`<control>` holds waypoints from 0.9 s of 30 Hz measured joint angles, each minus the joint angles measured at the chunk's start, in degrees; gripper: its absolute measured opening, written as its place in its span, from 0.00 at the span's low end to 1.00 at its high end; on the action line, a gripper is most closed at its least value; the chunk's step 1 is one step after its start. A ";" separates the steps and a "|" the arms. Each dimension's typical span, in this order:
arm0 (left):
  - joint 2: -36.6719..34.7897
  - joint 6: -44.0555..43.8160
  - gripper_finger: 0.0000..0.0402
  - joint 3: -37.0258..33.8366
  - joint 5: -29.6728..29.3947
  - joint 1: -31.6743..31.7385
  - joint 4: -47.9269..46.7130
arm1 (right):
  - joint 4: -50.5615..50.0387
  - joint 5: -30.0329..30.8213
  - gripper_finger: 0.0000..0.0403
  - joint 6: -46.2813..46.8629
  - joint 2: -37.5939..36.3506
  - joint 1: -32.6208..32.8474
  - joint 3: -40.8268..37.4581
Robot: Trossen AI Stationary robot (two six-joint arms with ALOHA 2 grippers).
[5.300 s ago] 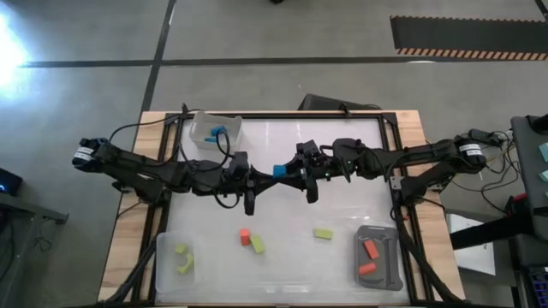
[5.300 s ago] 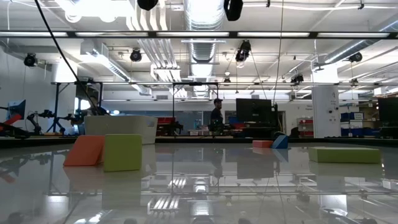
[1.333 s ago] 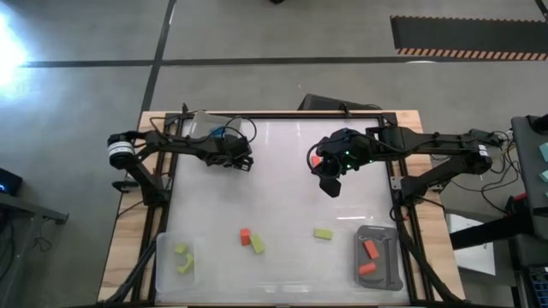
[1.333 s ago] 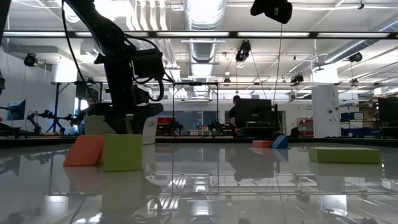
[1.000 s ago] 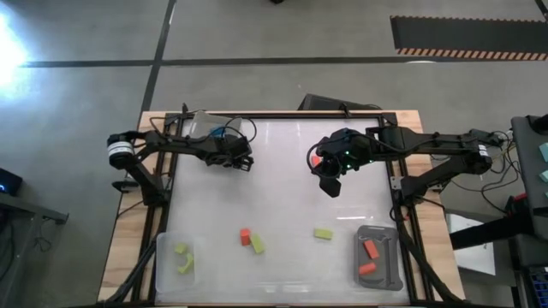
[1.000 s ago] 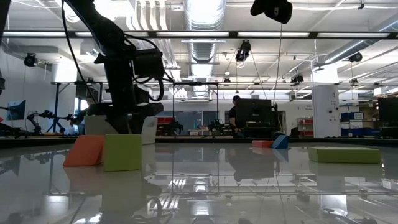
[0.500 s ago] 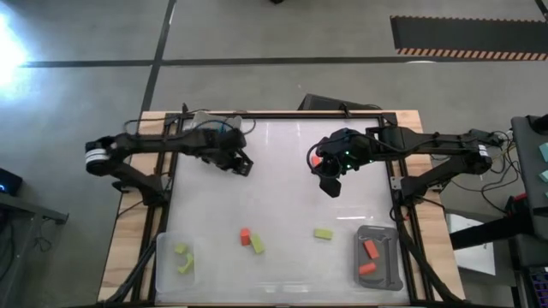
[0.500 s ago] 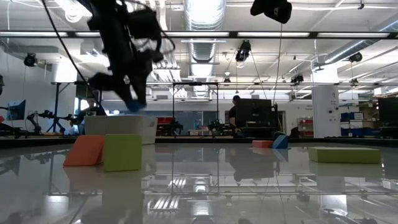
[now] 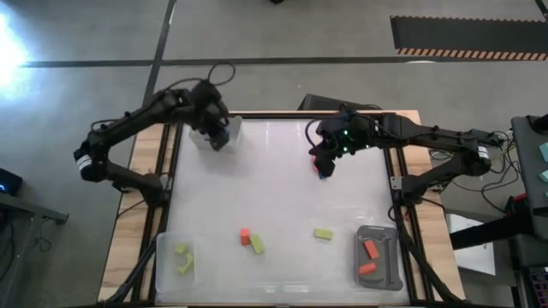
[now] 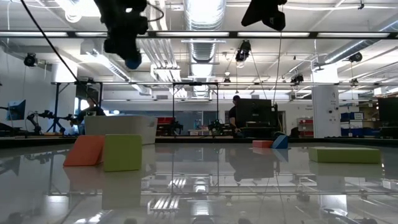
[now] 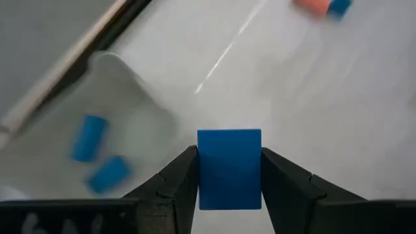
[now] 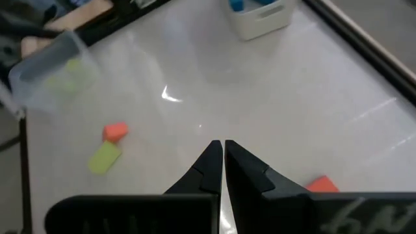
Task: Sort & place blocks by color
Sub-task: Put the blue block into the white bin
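The left gripper [image 11: 229,175] is pinching a blue block [image 11: 229,168] just above the white bin [image 9: 224,133] at the bench's far left corner, where two blue blocks [image 11: 97,159] already lie. The right gripper [image 12: 223,162], pressed together and empty, hangs over an orange block [image 9: 323,167] with a blue one touching it, well across the bench [image 9: 282,197] from the bin.

Progress looks roughly halfway: two green blocks [image 9: 182,257] sit in the clear tray [image 9: 163,274] at the near left, two orange ones [image 9: 368,257] in the grey tray [image 9: 390,274] at the near right. Left loose between those trays: an orange-and-green pair [image 9: 251,239] and a lone green block [image 9: 323,233].

The bench top is glossy white, mirroring ceiling lights; beyond it, an open workshop with exposed ducts [image 10: 199,37].
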 joint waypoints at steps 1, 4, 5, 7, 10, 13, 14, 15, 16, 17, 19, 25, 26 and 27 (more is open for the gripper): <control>0.71 5.65 0.33 0.09 0.54 1.78 -0.94 | 0.15 -0.02 0.02 0.24 0.00 -0.78 0.00; 4.24 20.92 0.33 0.05 2.18 6.70 -1.89 | 0.88 0.00 0.02 0.74 0.00 -2.67 0.00; 5.81 25.27 0.33 0.01 2.18 8.04 -2.21 | 0.84 0.01 0.02 0.76 0.00 -3.13 0.00; 8.90 32.73 0.33 -0.02 2.19 10.27 -1.51 | 0.85 -0.01 0.02 1.56 0.00 -3.93 0.00; 13.48 39.29 0.31 0.00 2.22 12.98 0.42 | 0.85 0.01 0.02 2.68 0.00 -4.69 0.00; 17.94 42.34 0.30 0.48 2.27 14.82 2.73 | 0.85 0.05 0.02 2.68 0.00 -4.80 0.00; 19.25 43.38 0.30 0.50 2.29 15.28 3.60 | 0.84 0.03 0.02 2.76 0.00 -4.86 0.00; 20.34 44.60 0.30 0.45 2.27 15.52 4.24 | 0.84 0.03 0.02 3.05 0.00 -4.87 0.00; 21.38 45.88 0.30 0.28 2.28 15.62 4.88 | 0.83 0.04 0.02 3.16 0.00 -4.87 0.00; 22.39 47.27 0.30 0.26 2.28 15.61 5.04 | 0.83 0.05 0.02 3.17 0.00 -4.89 0.00; 24.22 49.31 0.30 0.26 2.32 15.61 5.20 | 0.83 0.09 0.02 3.24 0.00 -4.89 0.00; 27.43 50.89 0.30 0.22 2.35 15.76 7.92 | 0.83 0.09 0.02 3.77 0.00 -4.89 0.00; 27.79 51.20 0.30 0.22 2.33 15.77 8.23 | 0.83 0.09 0.02 3.78 0.00 -4.89 0.00; 28.21 51.50 0.30 0.20 2.33 15.76 8.52 | 0.83 0.10 0.02 3.78 0.00 -4.89 0.00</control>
